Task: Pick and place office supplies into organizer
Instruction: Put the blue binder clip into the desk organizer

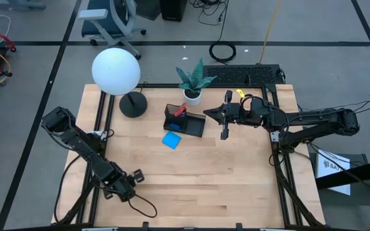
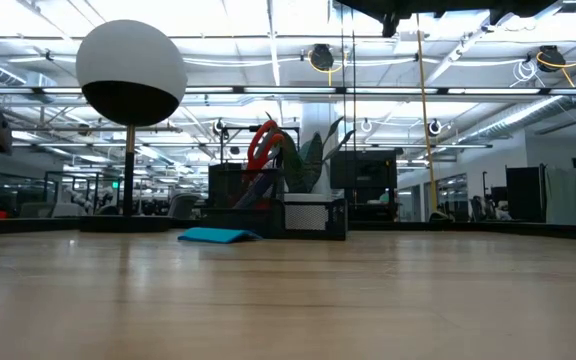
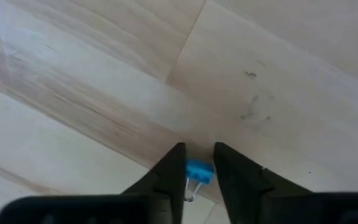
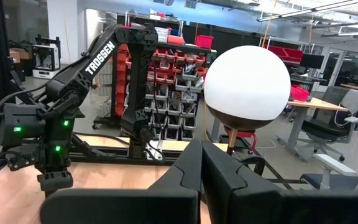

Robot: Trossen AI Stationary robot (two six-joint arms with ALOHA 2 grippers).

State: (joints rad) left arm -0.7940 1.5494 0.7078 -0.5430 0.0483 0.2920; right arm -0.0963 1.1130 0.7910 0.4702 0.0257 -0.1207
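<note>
Down at the left near corner of the table [image 1: 191, 179], the left gripper [image 1: 136, 175] has its jaws closing around a tiny blue clip [image 3: 199, 172] — the clip sits between the 2 tips, though whether they are pinching it yet I cannot tell. The risk here is a shallow hold: the clip is small and lies flat, so it could squirt out from the tips or tip sideways as it leaves the wood.

Well away from those jaws, the organizer [image 1: 191, 123] holds the red-handled scissors [image 2: 261, 145] upright in its tall compartment; the blue note pad [image 1: 171, 140] lies on the table just beside it, not inside.

The right gripper [image 1: 222, 115], jaws clenched on nothing, hovers just right of the organizer — a careless swing could knock it.
</note>
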